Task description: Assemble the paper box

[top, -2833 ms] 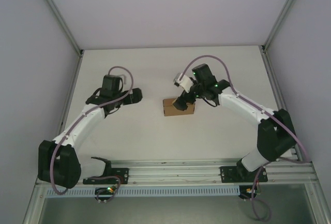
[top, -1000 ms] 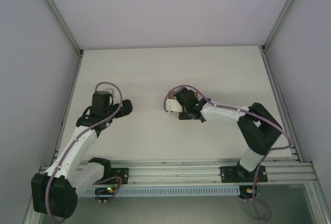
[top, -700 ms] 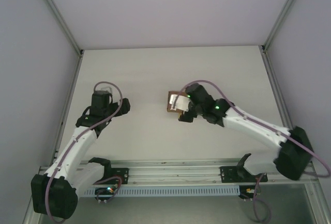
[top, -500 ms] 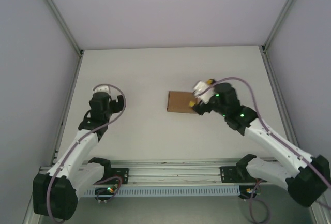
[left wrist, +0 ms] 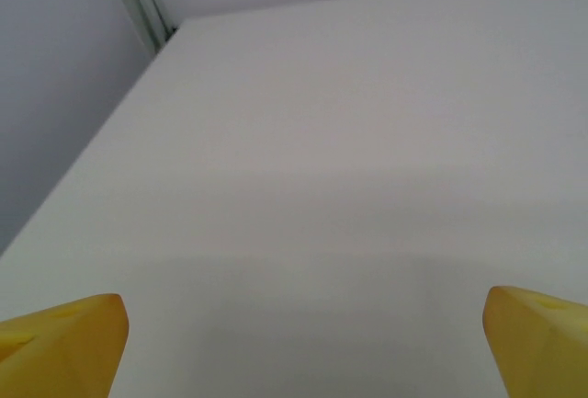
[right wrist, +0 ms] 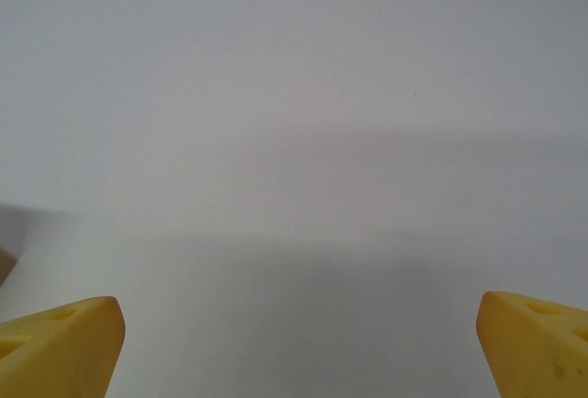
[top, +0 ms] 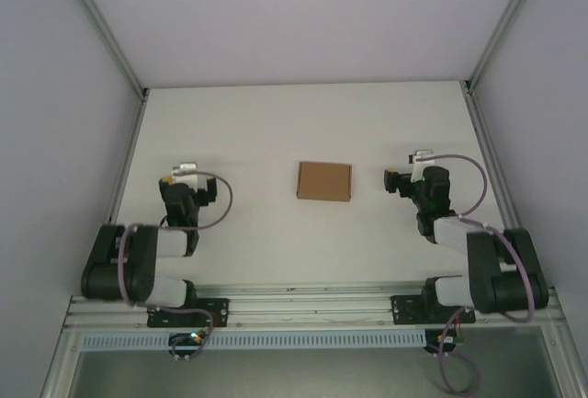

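Note:
The paper box (top: 324,180) is a plain brown cardboard rectangle lying flat and closed at the middle of the white table (top: 276,122), with nothing touching it. My left gripper (top: 188,185) is pulled back on its folded arm well to the box's left. In the left wrist view the left gripper (left wrist: 303,352) is open, its yellow fingertips (left wrist: 64,343) far apart over bare table. My right gripper (top: 413,177) sits to the box's right, apart from it. Seen from the right wrist, the right gripper (right wrist: 296,347) is open and empty, its yellow fingertips (right wrist: 60,343) at the lower corners.
Grey walls (top: 64,95) enclose the table on the left, back and right, with metal posts (top: 101,21) at the corners. An aluminium rail (top: 312,301) carrying both arm bases runs along the near edge. White tabletop lies around the box.
My right gripper has drawn back to the right. Both arms have folded toward their bases. The box now lies uncovered and flat.

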`<move>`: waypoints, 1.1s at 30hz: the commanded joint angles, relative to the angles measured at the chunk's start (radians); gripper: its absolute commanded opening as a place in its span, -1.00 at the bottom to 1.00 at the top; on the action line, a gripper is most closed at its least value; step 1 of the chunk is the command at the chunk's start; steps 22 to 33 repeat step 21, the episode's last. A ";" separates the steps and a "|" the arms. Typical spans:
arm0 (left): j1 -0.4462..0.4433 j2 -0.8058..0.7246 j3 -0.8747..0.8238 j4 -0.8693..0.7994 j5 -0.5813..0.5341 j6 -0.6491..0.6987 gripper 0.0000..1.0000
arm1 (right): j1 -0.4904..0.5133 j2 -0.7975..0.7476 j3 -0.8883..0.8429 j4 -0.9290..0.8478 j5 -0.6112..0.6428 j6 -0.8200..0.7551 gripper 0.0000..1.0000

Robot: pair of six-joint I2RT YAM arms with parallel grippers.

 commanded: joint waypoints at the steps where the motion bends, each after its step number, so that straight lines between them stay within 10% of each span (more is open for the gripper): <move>1: 0.042 0.081 0.022 0.134 0.030 -0.020 1.00 | -0.020 0.159 0.001 0.320 -0.032 0.057 0.99; 33: 0.079 0.073 0.141 -0.094 0.051 -0.046 1.00 | -0.002 0.169 0.076 0.189 -0.054 0.025 0.99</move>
